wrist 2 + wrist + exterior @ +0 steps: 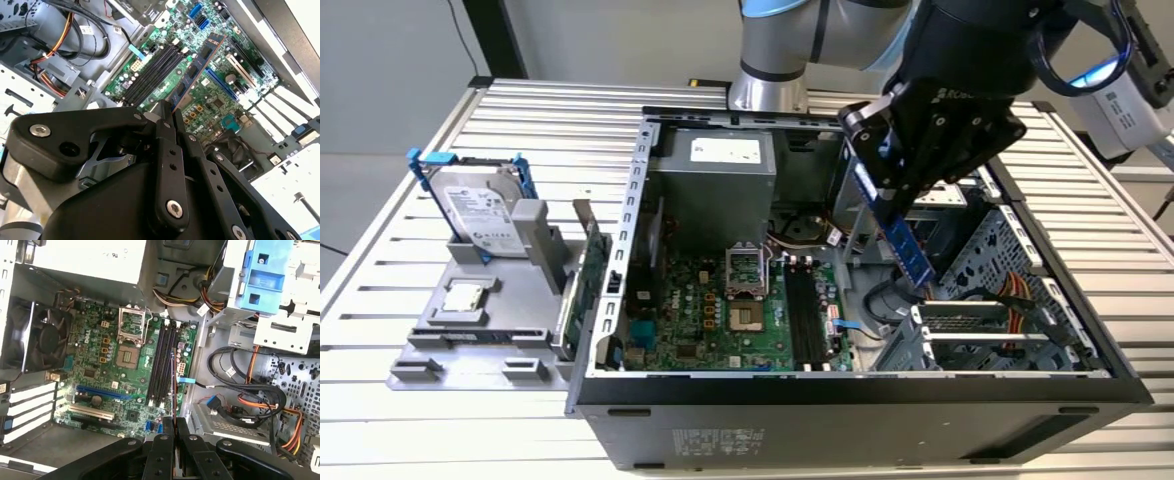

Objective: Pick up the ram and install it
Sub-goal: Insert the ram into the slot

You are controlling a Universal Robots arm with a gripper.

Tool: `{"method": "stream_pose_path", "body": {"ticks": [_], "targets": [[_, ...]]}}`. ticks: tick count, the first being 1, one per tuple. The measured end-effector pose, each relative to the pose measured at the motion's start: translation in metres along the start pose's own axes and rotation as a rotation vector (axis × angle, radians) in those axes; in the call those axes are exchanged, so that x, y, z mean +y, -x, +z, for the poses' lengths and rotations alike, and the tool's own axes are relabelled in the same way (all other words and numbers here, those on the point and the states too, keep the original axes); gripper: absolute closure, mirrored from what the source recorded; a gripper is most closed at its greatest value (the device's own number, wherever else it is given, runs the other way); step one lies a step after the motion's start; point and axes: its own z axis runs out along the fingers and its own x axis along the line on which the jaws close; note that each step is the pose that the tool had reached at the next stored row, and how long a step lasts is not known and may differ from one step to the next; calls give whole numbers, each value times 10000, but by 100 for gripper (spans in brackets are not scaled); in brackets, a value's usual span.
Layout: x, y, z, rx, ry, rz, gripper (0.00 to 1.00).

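The ram (903,235) is clamped edge-on between the fingers of the hand (887,190) and is held above the open computer case (854,395), tilted, one end pointing down toward the motherboard (720,320). In the first wrist view the ram (173,385) is seen in line with the black memory slots (161,365), apart from them. The case is set on a slatted metal desk (400,200), beside a grey holder (480,330) in which a hard drive (474,210) is stood upright.

Ram held above the open case.
I see the ram (905,243), a thin blue stick with black chips (194,71), pinched near its middle, tilted, hanging edge-on (173,385) over the motherboard's slots.
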Motion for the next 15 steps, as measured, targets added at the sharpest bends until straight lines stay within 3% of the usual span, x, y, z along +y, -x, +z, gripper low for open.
{"method": "stream_pose_path", "body": {"ticks": [15], "targets": [[0, 0, 0, -5, 47, 1006, 100]]}}
